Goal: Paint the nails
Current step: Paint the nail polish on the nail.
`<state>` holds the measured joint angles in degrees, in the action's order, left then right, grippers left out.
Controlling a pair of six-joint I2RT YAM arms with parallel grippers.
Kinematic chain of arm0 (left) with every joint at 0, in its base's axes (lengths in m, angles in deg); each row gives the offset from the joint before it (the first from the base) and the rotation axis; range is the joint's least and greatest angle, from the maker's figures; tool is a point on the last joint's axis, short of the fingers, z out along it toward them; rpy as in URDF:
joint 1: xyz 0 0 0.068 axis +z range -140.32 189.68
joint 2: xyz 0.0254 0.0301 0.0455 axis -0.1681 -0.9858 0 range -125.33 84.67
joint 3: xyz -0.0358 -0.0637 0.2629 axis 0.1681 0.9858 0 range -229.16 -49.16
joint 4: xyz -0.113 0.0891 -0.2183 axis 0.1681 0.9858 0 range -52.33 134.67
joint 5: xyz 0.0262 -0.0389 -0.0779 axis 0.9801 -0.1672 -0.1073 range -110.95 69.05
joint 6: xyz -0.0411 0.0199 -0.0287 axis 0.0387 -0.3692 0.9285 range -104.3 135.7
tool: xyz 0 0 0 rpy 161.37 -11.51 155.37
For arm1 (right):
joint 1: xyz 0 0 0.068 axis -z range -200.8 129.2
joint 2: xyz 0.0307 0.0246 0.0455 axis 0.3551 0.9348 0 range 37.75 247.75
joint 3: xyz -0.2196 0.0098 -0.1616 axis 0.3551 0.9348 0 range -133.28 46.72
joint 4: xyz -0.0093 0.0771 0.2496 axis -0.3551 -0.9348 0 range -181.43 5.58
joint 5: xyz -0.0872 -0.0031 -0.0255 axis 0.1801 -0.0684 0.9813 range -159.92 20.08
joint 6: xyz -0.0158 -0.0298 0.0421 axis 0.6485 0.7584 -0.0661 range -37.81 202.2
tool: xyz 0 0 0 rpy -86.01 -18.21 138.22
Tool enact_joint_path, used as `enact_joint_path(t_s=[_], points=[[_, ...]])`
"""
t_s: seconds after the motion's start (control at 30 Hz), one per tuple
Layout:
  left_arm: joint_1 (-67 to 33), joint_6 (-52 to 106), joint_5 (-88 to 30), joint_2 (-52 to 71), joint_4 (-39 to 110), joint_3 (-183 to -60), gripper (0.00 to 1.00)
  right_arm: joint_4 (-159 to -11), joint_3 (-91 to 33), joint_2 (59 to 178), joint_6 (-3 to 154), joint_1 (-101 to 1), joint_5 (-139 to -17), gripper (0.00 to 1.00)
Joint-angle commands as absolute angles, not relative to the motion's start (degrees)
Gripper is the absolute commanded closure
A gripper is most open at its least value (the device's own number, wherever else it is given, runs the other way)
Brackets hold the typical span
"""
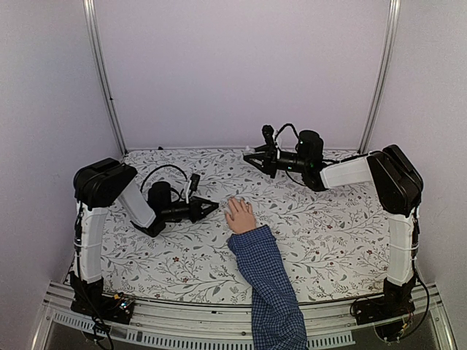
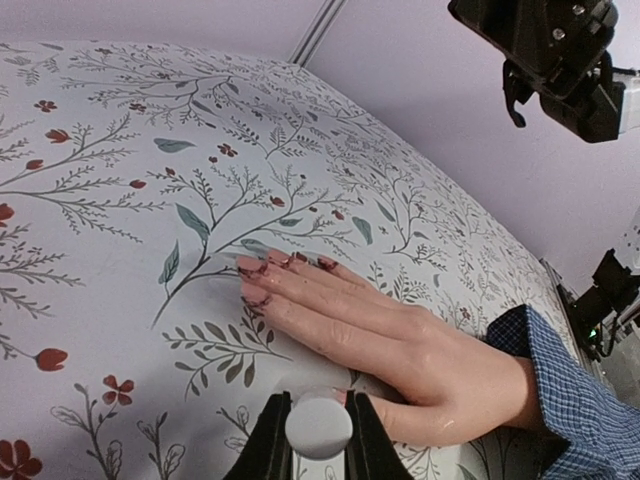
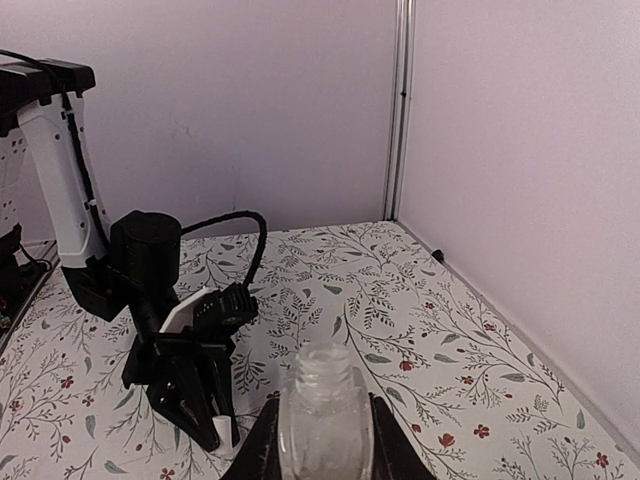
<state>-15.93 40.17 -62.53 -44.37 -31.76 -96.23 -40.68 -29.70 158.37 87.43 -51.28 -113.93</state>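
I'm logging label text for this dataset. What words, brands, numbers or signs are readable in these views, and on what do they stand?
None can be read.
Clear bottle: no label shows.
White cap: blank.
Floral tablecloth and checked sleeve: pattern only.
Small dark unit by the left arm's base: too small to tell.

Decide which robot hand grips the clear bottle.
The right hand: it clamps the clear bottle, whereas the left hand pinches a small round white object.
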Motion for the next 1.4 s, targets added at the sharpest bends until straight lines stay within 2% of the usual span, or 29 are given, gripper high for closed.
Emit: enact_joint_path(t_s=[0.0,1.37], points=[[-16.8,38.3,-63.2,-44.1,-31.2,-96.8,1.0,-40.7,-29.5,158.6,87.8,-51.7,-113.3,1.0],[-17.4,37.2,-59.7,-45.7,-24.2,-101.0,1.0,-40.9,-29.5,158.5,88.1,-51.7,-113.1,1.0]])
